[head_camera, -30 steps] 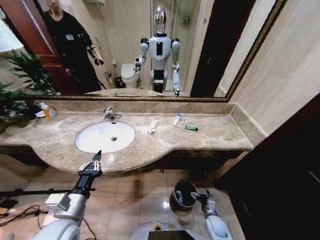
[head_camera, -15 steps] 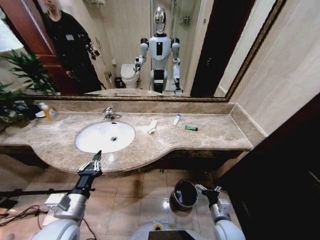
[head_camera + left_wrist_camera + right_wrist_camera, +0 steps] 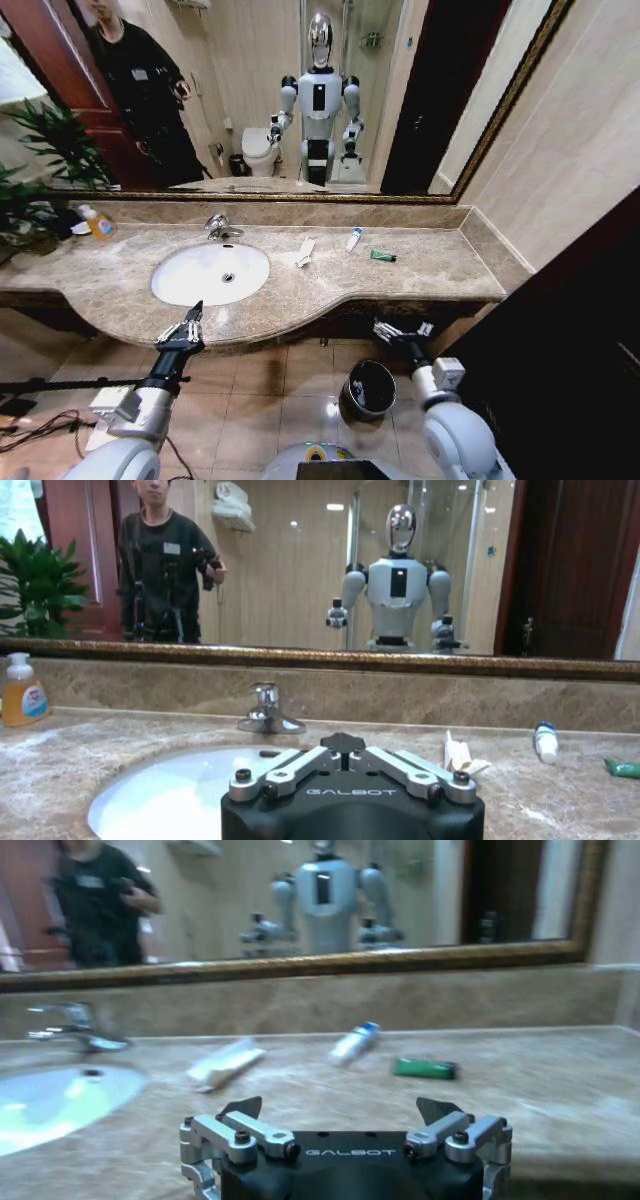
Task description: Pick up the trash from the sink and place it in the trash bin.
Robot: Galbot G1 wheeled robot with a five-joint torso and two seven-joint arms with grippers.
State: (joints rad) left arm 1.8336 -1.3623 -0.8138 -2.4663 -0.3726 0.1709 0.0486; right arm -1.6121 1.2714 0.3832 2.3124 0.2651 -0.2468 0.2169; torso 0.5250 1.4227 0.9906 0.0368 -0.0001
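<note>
The white oval sink [image 3: 210, 273] has nothing lying in its basin. The trash lies on the marble counter to its right: a white paper-like tube [image 3: 300, 254] [image 3: 228, 1063], a white tube with a blue cap [image 3: 353, 239] [image 3: 355, 1042] and a small green tube [image 3: 382, 256] [image 3: 425, 1068]. The dark trash bin [image 3: 368, 390] stands on the floor below the counter edge. My right gripper [image 3: 400, 330] [image 3: 338, 1108] hangs open and holds nothing, above the bin and just in front of the counter edge. My left gripper [image 3: 181, 328] is closed at the counter edge in front of the sink.
A chrome faucet [image 3: 222, 228] stands behind the basin. An orange pump bottle [image 3: 98, 224] and a plant [image 3: 40, 160] are at the far left. A big mirror covers the wall behind the counter. Tiled floor lies open around the bin.
My right arm has risen from beside the trash bin to above counter height, gripper facing the counter. The left arm has not moved.
</note>
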